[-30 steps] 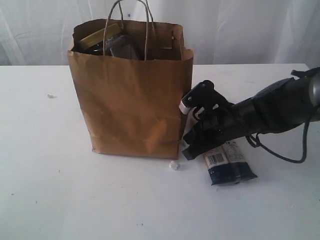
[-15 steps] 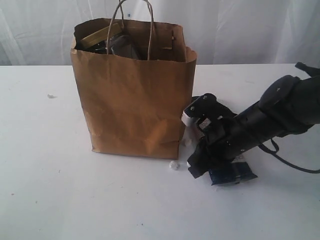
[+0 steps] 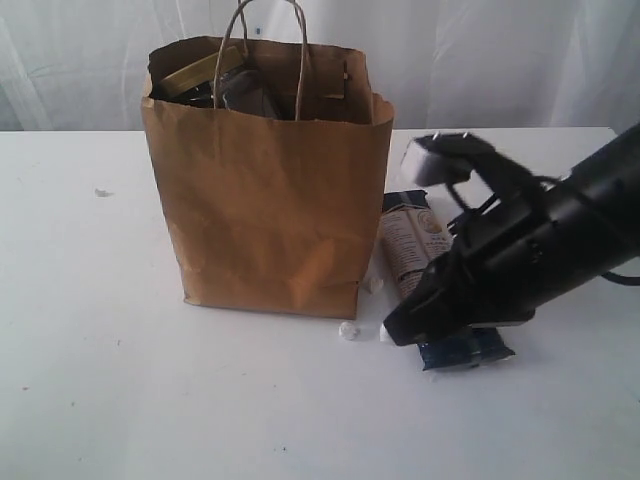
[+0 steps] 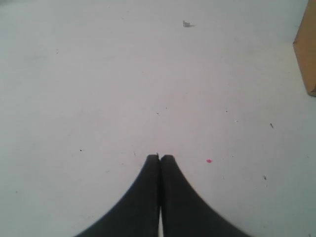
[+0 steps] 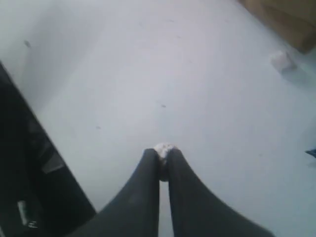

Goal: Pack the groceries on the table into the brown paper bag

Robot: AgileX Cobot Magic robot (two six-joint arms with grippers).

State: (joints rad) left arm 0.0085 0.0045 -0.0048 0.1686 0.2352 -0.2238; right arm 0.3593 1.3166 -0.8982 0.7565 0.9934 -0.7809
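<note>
brown bag [image 3: 265,200], white table [image 3: 100,380], white crumb [image 5: 164,149]

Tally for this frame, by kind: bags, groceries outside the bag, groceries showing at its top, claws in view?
Bags: 1, the brown paper bag
Groceries outside the bag: 1, the noodle packet
Groceries showing at the bag's top: 2, the gold-lidded jar and a dark container
Claws: 2, left claw and right claw
Total: 6

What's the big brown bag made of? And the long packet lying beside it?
The brown paper bag looks like matte kraft paper: dull, creased, with a ragged top rim. The noodle packet seems to be thin plastic film, maybe a bit glossy. It is printed all over, and its dark-blue end looks pressed flat like a seal.
</note>
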